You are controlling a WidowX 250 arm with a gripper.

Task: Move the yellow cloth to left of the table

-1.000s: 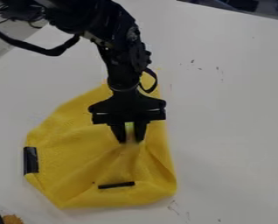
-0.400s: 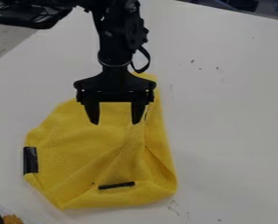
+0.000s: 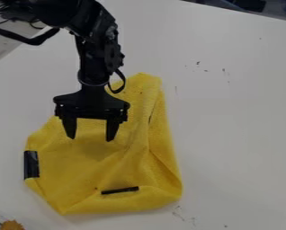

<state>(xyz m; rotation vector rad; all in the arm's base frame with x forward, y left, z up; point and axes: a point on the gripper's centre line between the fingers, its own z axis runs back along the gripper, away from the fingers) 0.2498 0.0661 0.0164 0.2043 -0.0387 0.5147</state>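
The gripper [image 3: 91, 138] hangs over the upper left part of the yellow cloth [image 3: 133, 157], its two fingers spread wide with nothing between them. Spread out and lightly creased, the cloth covers the left and centre of the white table [image 3: 235, 130]. It bears a black patch at its left edge and a black strip near its lower edge. Whether the fingertips touch the cloth, I cannot tell.
At the lower left corner is an orange-brown object [image 3: 12, 225] beside something dark. Small dark marks dot the table to the right of the cloth. The arm and its cables span the upper left.
The gripper was closed over the middle of the cloth, then opened and rose away. Since then it has moved left and slightly down. The cloth lies in the same place.
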